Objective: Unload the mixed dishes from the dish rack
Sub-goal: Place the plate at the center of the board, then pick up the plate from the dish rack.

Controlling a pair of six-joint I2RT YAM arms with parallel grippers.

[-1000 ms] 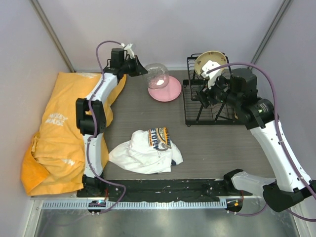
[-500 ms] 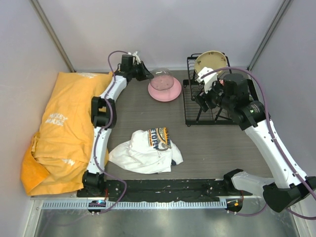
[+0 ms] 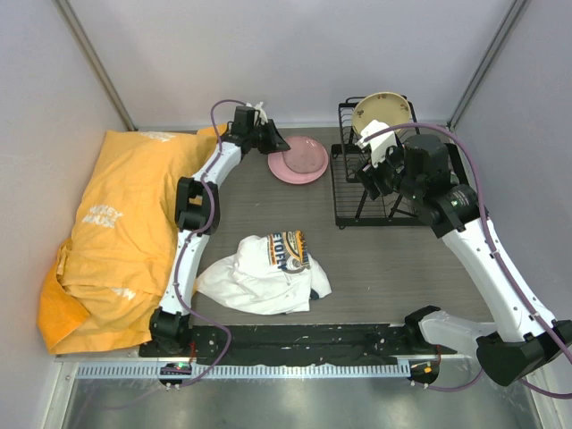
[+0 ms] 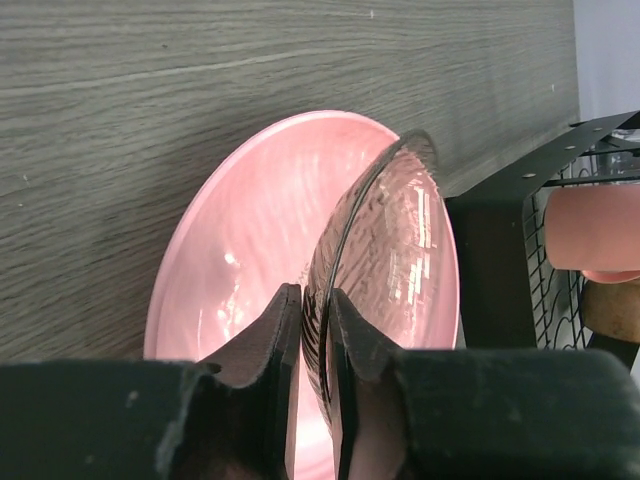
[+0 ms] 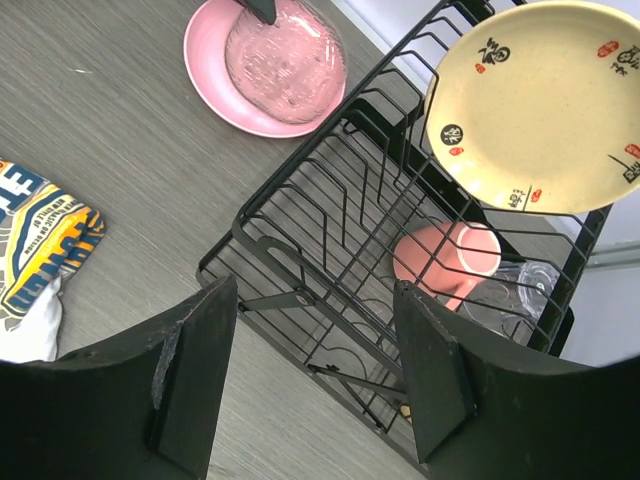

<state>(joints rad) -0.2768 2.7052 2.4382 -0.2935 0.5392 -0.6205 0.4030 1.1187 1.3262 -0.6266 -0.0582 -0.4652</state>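
Note:
My left gripper (image 3: 275, 141) (image 4: 308, 295) is shut on the rim of a clear glass bowl (image 4: 390, 240), which rests tilted in the big pink plate (image 3: 304, 166) (image 4: 235, 230) on the table left of the rack. The bowl also shows in the right wrist view (image 5: 285, 60). My right gripper (image 3: 368, 174) (image 5: 312, 290) is open and empty above the black dish rack (image 3: 344, 210) (image 5: 262, 238). The cream patterned plate (image 3: 382, 112) (image 5: 535, 105) stands upright at the rack's back. A pink mug (image 5: 445, 255) and another clear glass piece (image 5: 530, 290) lie inside. The mint-green bowl is out of view.
A white printed T-shirt (image 3: 268, 264) lies crumpled at the table's near middle. An orange cloth (image 3: 107, 232) covers the left side. Walls close in at the back and both sides. The rack's corner (image 4: 490, 250) is just right of the pink plate.
My left gripper has moved right with the glass bowl and brought it down, tilted, into the pink plate. My right gripper has shifted slightly over the rack and stays open.

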